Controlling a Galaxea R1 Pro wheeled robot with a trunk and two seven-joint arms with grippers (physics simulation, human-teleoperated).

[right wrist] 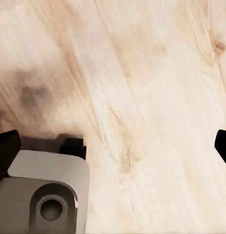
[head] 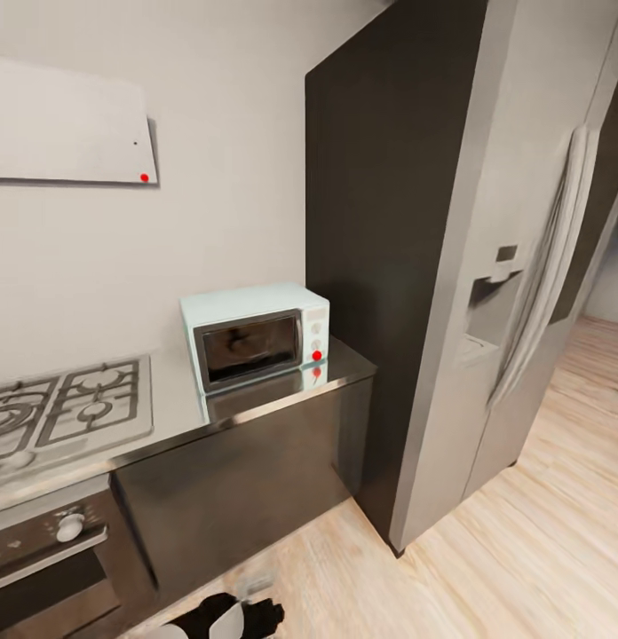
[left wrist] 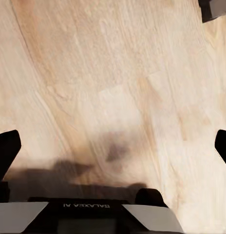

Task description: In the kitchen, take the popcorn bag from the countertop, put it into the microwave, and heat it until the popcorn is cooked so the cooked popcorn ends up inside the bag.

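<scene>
The pale mint-blue microwave (head: 254, 343) stands on the glossy grey countertop (head: 347, 366) against the wall, its dark glass door shut. The popcorn bag and the popcorn are out of view. In the left wrist view, my left gripper (left wrist: 113, 146) is open, its dark fingertips (left wrist: 6, 148) wide apart over bare wooden floor. In the right wrist view, my right gripper (right wrist: 113, 146) is also open above the floor, with nothing between its fingertips (right wrist: 5, 148). Both hang low, well below the countertop.
A steel gas hob (head: 69, 404) lies left of the microwave, with a built-in black oven (head: 51, 550) under it. Right of the microwave rises a dark tall panel (head: 380, 222), then a grey fridge (head: 522, 266). Light wooden floor (head: 540, 532) opens to the right.
</scene>
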